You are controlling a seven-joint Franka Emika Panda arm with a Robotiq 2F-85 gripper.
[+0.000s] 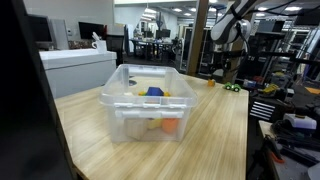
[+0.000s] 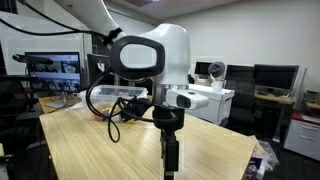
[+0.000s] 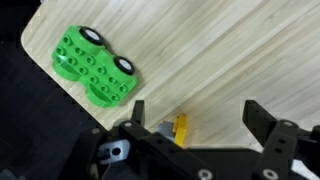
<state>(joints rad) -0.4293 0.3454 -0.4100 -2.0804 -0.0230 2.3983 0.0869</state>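
Note:
My gripper [image 3: 200, 116] hangs open above the wooden table [image 3: 240, 50], with nothing between its fingers. In the wrist view a green toy brick car [image 3: 97, 68] with white-and-black wheels lies near the table's corner, up and to the left of the fingers. A small yellow piece [image 3: 180, 125] lies on the wood just beside the left finger [image 3: 138, 110], partly hidden by the gripper body. In an exterior view the gripper [image 1: 229, 66] hovers beside the green car [image 1: 233, 87] at the table's far end. Seen from another side, the gripper [image 2: 170, 163] points straight down.
A clear plastic bin [image 1: 122, 110] with blue, yellow and orange toys stands mid-table, well away from the gripper. The table's corner and edge [image 3: 40, 75] run close to the green car, with dark floor beyond. Desks, monitors and shelves surround the table.

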